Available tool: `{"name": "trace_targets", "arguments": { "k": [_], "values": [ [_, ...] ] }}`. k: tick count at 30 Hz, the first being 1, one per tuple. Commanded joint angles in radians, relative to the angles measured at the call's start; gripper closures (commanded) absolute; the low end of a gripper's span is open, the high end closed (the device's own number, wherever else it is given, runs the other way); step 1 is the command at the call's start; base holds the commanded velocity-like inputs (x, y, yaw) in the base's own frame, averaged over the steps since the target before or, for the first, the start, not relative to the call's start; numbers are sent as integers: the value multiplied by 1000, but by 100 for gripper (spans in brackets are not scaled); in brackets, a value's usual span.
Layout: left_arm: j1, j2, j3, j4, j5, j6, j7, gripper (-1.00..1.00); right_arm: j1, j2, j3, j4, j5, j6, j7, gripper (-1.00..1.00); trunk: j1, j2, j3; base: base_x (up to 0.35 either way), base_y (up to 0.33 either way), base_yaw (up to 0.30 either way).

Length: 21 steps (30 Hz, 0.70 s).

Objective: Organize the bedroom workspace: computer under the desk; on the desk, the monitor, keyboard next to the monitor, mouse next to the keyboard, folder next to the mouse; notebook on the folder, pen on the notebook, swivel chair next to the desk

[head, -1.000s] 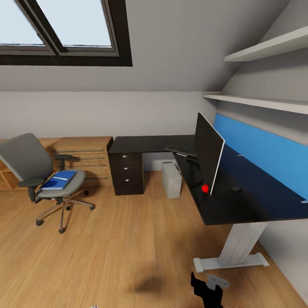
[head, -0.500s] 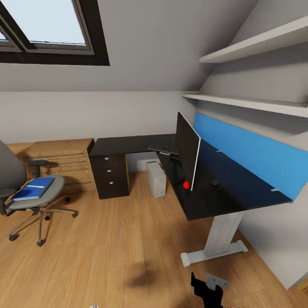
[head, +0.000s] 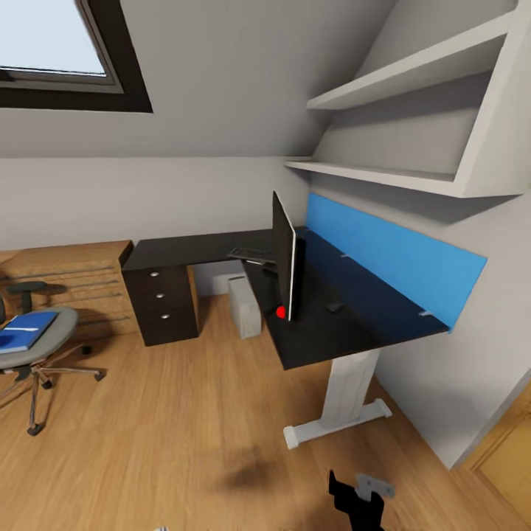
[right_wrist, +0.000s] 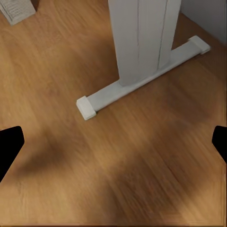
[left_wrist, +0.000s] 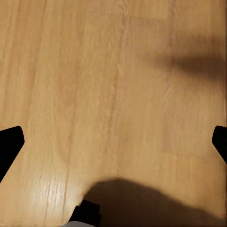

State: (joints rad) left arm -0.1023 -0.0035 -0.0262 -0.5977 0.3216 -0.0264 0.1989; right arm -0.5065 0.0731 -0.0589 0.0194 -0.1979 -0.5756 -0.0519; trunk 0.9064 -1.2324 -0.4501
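Head view: the desk [head: 335,332] stands ahead of the right gripper [right_wrist: 113,142], its pale leg [right_wrist: 142,42] and foot just in front of the wide-spread fingertips. On the desk the monitor [head: 284,262] stands edge-on, the keyboard [head: 251,255] beyond it, a small dark object that may be the mouse [head: 335,306] to its right. The computer [head: 244,305] sits on the floor under the desk. Far to the left of both grippers, the swivel chair [head: 44,339] holds the folder [head: 23,330] on its seat. The left gripper [left_wrist: 113,146] is released too, fingertips wide over bare wooden floor [left_wrist: 94,85].
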Motion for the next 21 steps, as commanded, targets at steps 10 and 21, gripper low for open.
{"name": "trace_targets", "arguments": {
  "k": [10,21],
  "values": [
    [0,0,-3,-1,8,-3,3,-100,8,-1,-6,2,67,0,-1,-100,0,-1,-1,-33,-133,-3],
    [0,0,-2,-1,8,-3,5,-100,8,0,-6,2,68,-4,-2,-100,-16,27,11,-1,-3,0]
  ]
}}
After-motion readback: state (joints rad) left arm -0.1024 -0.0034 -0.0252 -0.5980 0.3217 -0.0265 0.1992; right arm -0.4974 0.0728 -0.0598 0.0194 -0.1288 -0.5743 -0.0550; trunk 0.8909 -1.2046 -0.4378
